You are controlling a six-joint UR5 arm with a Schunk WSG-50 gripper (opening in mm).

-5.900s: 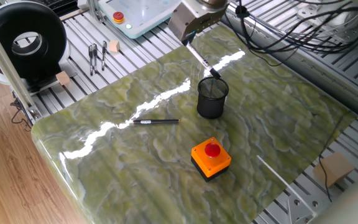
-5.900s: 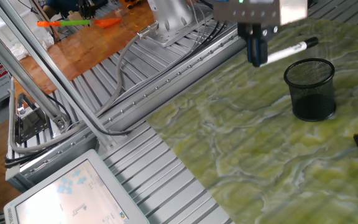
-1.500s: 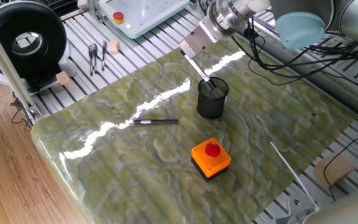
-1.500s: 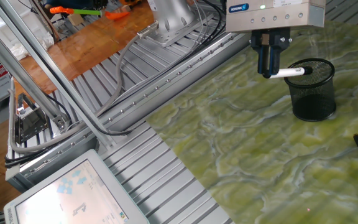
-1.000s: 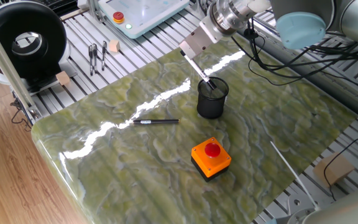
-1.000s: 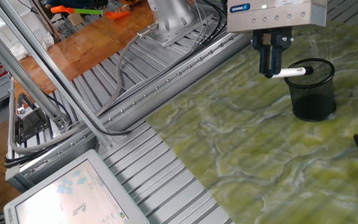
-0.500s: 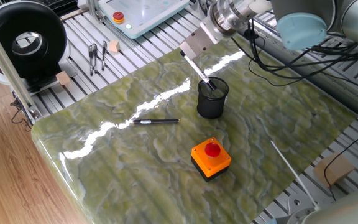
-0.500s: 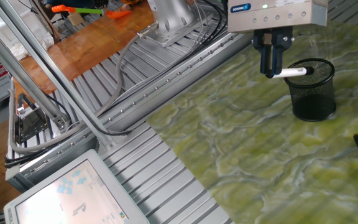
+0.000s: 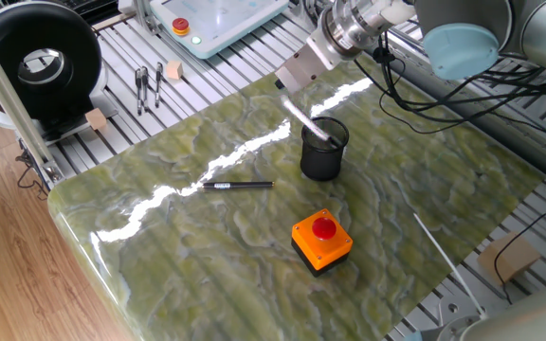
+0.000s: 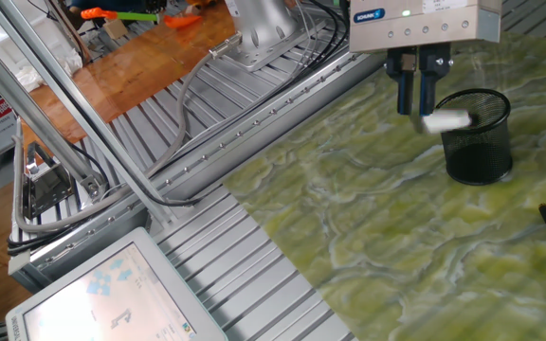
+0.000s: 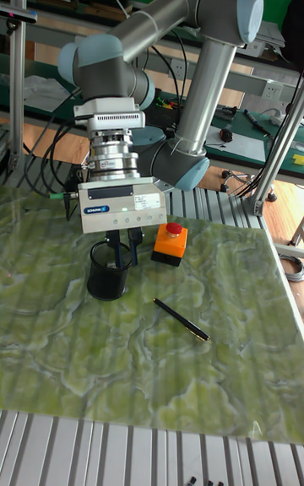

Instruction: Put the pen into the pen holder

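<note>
The pale pen [image 10: 445, 120] is a blurred streak leaning over the rim of the black mesh pen holder [image 10: 480, 142], its far end inside the cup. In one fixed view the pen [image 9: 308, 123] slants down into the pen holder [image 9: 323, 156]. My gripper [image 10: 415, 102] hangs just above the pen's outer end, its fingers apart and no longer touching the pen. The gripper [image 9: 286, 85] sits up and left of the cup there. In the tall fixed view the gripper [image 11: 121, 254] is right over the pen holder [image 11: 105, 283]; the pen is hidden.
A black pen [image 9: 238, 186] with a silvery middle lies on the green mat left of the cup. An orange button box [image 9: 321, 241] stands in front of the cup. Cables and aluminium rails border the mat's far side.
My gripper's fingers have parted and sunk slightly. The pen, held steady before, has slipped free and is blurred, dropping further into the cup.
</note>
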